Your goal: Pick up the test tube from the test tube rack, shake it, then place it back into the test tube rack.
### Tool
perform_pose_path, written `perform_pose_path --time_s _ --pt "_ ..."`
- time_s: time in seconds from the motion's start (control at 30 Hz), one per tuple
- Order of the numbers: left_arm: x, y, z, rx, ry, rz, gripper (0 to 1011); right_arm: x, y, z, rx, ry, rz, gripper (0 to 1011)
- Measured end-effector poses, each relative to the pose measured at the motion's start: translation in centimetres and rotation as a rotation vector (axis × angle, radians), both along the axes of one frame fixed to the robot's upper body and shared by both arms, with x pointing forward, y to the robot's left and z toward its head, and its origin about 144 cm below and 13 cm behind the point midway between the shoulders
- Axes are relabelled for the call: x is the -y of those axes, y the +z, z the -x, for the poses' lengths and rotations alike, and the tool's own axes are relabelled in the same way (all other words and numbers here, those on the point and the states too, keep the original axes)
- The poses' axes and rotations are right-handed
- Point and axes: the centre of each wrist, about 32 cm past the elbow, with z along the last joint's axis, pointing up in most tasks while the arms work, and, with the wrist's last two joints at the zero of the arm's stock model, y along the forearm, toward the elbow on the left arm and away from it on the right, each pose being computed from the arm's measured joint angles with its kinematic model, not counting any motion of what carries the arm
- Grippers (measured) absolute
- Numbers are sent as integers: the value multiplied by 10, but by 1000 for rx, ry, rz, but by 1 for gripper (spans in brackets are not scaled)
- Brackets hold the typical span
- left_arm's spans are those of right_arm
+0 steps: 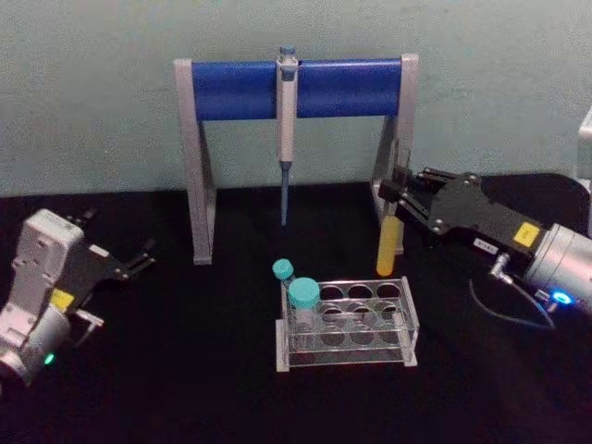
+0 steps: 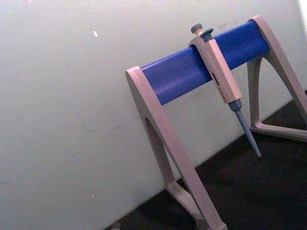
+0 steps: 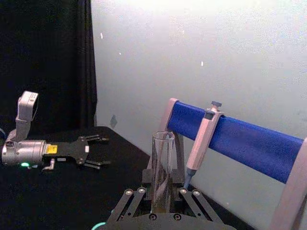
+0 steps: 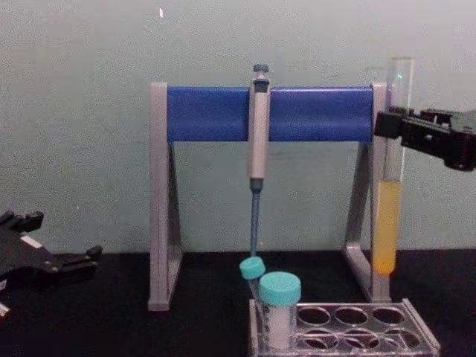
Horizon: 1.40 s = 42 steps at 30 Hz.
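The test tube (image 1: 389, 245) hangs upright (yellow liquid filling its lower part), clamped about a third of the way down by the right gripper (image 1: 397, 193), lifted clear of the test tube rack (image 1: 411, 326) at its 1 o'clock. The left gripper (image 1: 141, 258), fingers spread and holding nothing, sits at the rack's 9 o'clock over the bench (image 1: 185, 379).

The test tube (image 4: 387, 223) is clear glass, the test tube rack (image 1: 408, 324) glossy plastic.

In the right gripper (image 1: 398, 198), the test tube (image 1: 389, 245) hangs over the test tube rack's (image 1: 347, 349) right rear, before the pipette stand (image 1: 242, 89).
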Motion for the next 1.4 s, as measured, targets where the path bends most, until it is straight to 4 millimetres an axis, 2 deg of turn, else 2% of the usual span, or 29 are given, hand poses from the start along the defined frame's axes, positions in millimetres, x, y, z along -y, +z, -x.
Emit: perform_pose_path --time_s 0.3,1.4 --pt "0 0 0 0 0 0 1001 -7 -8 -10 5 17 9 234" --pt "0 0 0 0 0 0 1001 -18 -35 -27 -41 56 32 234"
